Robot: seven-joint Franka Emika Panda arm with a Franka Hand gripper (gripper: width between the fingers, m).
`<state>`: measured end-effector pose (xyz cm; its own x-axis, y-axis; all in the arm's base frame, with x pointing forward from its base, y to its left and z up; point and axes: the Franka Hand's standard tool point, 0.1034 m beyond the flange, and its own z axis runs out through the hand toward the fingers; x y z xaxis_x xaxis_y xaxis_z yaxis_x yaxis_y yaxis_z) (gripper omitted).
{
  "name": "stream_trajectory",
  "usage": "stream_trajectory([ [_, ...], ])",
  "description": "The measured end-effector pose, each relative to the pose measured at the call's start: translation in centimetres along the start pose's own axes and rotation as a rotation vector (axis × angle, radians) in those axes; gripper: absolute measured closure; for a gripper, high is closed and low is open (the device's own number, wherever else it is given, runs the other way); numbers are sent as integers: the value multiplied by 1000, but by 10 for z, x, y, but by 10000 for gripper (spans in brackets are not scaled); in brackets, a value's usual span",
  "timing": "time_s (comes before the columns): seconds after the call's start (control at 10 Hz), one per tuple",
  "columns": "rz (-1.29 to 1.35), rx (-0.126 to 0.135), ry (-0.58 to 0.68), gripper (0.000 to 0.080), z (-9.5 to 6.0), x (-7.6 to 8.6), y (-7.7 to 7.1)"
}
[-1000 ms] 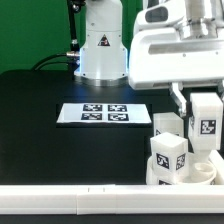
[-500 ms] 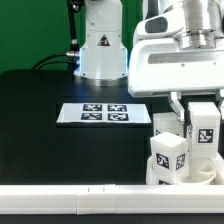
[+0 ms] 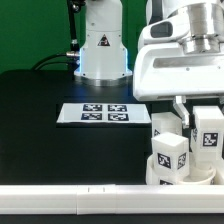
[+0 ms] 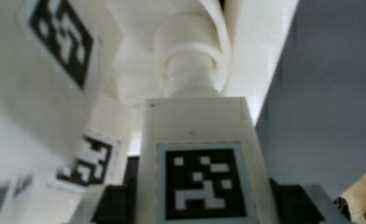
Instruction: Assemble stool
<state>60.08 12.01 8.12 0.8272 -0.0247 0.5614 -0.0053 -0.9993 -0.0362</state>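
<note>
My gripper (image 3: 207, 108) is at the exterior view's right, shut on a white stool leg (image 3: 208, 134) with a black-and-white tag. It holds the leg upright over the round white seat (image 3: 158, 170), which lies against the front rail. Two other tagged legs (image 3: 167, 153) stand upright on the seat, to the left of the held one. In the wrist view the held leg (image 4: 201, 165) fills the middle between my dark fingers (image 4: 123, 198), with the seat's white surface (image 4: 198, 55) and a tagged leg (image 4: 64, 35) beyond it.
The marker board (image 3: 103, 114) lies flat on the black table in the middle. A long white border rail (image 3: 70, 200) runs along the front edge. The robot's white base (image 3: 100, 45) stands at the back.
My gripper has carried the held leg slightly down. The seat and the two standing legs have turned slightly.
</note>
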Motion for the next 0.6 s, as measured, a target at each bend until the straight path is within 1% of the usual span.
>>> stream_trajectory([
  [0.6,-4,0,-3,466,0,-1,-1],
])
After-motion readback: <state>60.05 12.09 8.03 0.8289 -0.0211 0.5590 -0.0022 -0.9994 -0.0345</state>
